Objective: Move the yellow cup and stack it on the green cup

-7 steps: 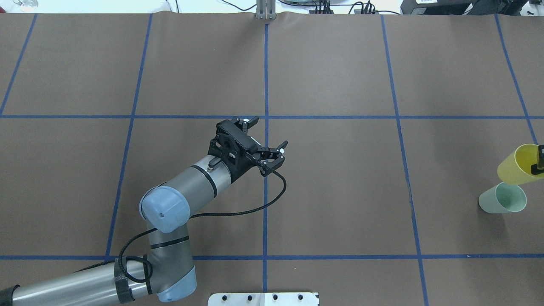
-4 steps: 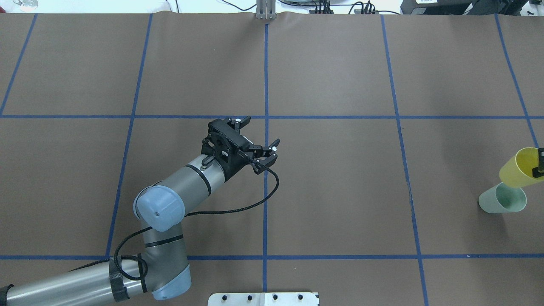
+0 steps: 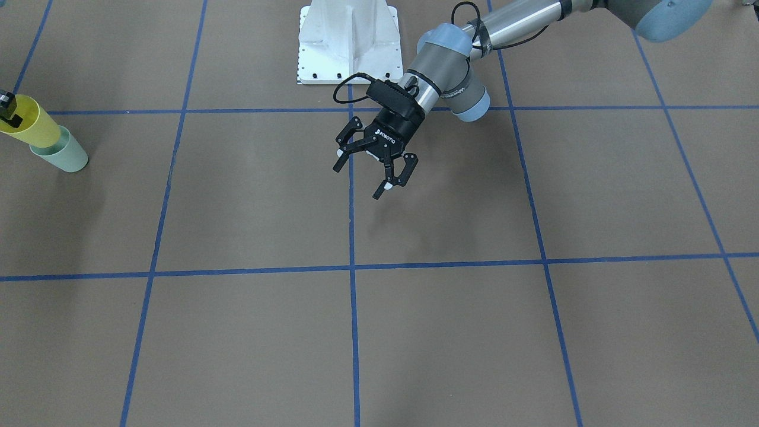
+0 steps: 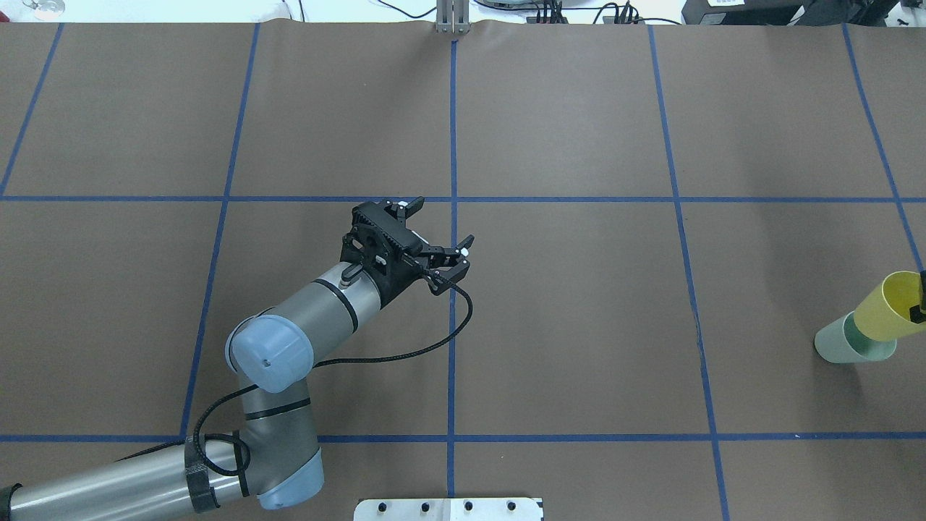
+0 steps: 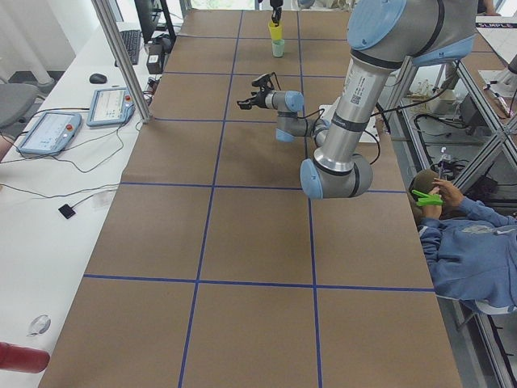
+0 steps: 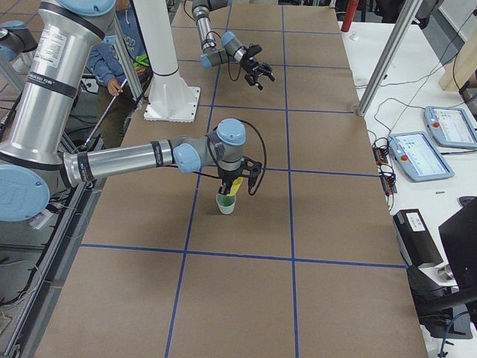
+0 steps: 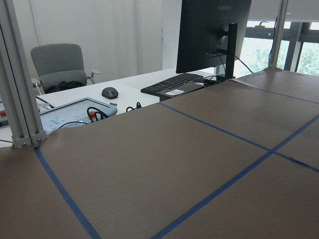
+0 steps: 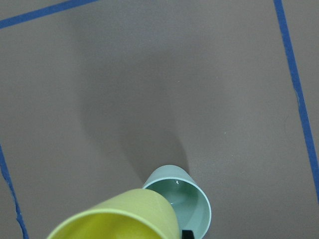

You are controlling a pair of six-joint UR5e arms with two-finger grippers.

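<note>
Blue tape lines [image 4: 452, 325] grid the brown table [image 4: 579, 108]. The left tool [image 4: 443, 223] hangs over mid-table, fingers spread wide and empty, well apart from both cups. Since a second ago the yellow cup [image 4: 884, 310] has dropped, tilted, and its base now meets the mouth of the green cup [image 4: 835, 346] at the table's right edge. The right tool [image 4: 920, 310] is clamped on the yellow cup's rim.

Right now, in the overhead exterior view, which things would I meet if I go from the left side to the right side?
left arm's elbow → left gripper → green cup → yellow cup, tilted, covering part of the green cup's right side.
</note>
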